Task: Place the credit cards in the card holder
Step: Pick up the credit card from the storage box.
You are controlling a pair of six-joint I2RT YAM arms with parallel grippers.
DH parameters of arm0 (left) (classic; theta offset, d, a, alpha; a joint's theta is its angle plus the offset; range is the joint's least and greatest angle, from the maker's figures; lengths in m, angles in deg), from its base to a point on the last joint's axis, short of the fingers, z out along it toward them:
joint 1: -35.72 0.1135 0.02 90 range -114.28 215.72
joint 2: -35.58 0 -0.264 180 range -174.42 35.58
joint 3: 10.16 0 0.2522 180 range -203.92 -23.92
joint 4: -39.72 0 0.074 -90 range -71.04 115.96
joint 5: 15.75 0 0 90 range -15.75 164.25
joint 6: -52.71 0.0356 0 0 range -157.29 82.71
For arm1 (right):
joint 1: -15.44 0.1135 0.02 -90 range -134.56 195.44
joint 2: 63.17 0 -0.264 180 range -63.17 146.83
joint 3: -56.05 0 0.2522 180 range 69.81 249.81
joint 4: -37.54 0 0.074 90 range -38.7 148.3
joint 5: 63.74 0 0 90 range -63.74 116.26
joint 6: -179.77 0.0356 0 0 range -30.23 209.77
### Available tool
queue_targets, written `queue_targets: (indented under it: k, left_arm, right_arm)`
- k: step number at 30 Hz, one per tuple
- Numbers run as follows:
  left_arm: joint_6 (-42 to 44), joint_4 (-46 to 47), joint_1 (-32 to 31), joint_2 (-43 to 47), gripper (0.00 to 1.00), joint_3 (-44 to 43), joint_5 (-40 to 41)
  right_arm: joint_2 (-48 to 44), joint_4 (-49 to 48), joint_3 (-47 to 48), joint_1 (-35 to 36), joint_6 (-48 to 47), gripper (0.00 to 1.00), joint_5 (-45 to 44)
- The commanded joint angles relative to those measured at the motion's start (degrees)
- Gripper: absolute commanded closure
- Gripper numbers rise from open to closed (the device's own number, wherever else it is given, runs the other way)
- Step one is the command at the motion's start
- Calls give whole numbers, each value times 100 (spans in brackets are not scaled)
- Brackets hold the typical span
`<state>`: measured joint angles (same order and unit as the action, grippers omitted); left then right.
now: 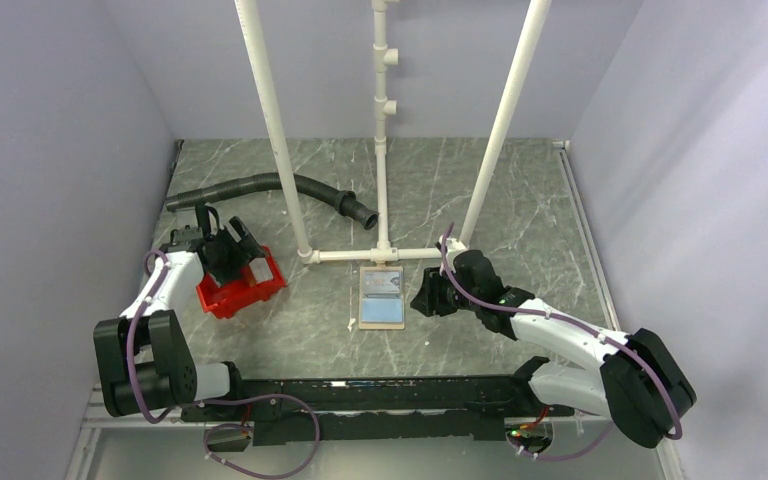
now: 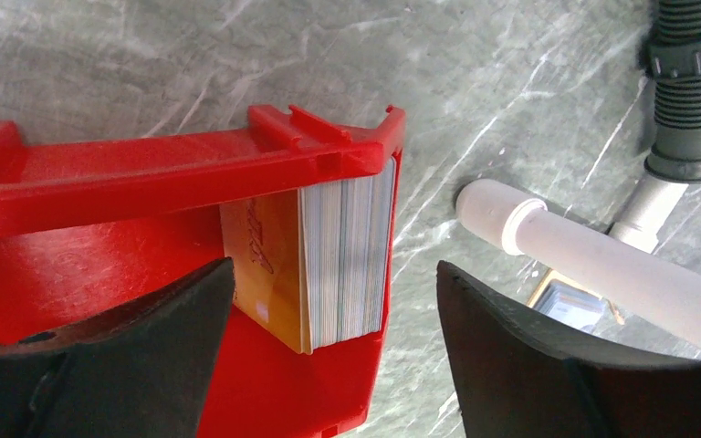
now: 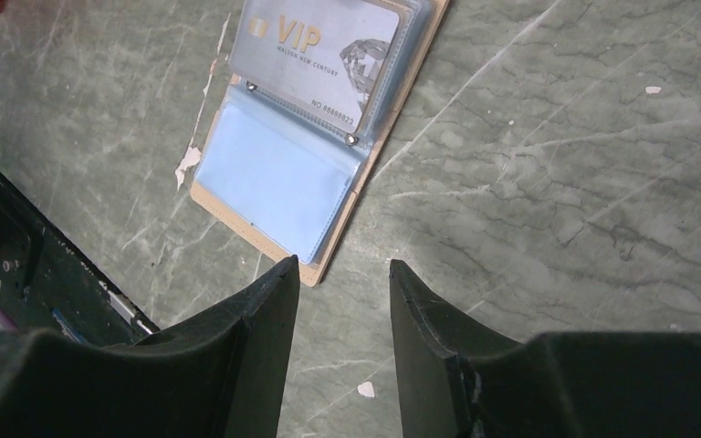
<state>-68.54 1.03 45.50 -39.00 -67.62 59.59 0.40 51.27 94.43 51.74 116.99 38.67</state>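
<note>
1. While hanging over the red bin (image 2: 146,169), left gripper (image 2: 335,274): jaws spread wide, nothing grasped.
2. Credit cards (image 2: 347,260): on edge as one tight pale stack in the bin's corner, pressed against its wall, an amber-faced card outermost; framed between the spread fingers, untouched.
3. Card holder (image 3: 274,182): open and flat on the grey marbled table (image 3: 557,182), mid-table, well apart from the bin; pale blue sleeve on one half, silver "VIP" card (image 3: 329,55) under clear plastic on the other.
4. Right gripper (image 3: 342,269): low, just beside the holder's corner, jaws parted, clasping nothing; no contact with the holder.
5. White pipe (image 2: 602,265) just beyond the holder; grey ribbed hose (image 2: 694,91) behind the bin.
</note>
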Motion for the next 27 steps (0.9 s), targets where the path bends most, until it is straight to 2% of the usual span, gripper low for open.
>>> queue_targets:
  k: [1,4,12,17,20,27]
  left_arm:
    - [-4,-106,6,215,9,32,239]
    - [-25,209,6,59,5,138,-51]
    - [-105,644,6,-353,11,165,-446]
    - [-218,709,5,41,20,206,-704]
    - [-176,619,6,271,29,182,-675]
    - [-147,590,2,174,48,199,-687]
  right_arm:
    - [14,-189,122,-42,-37,57,59]
    - [32,-222,126,-52,-25,57,93]
    - [0,-155,184,-61,-33,57,80]
    - [27,-184,185,-78,-11,57,106]
    - [67,-211,183,-79,-6,57,137]
    - [66,-205,170,-79,20,57,141]
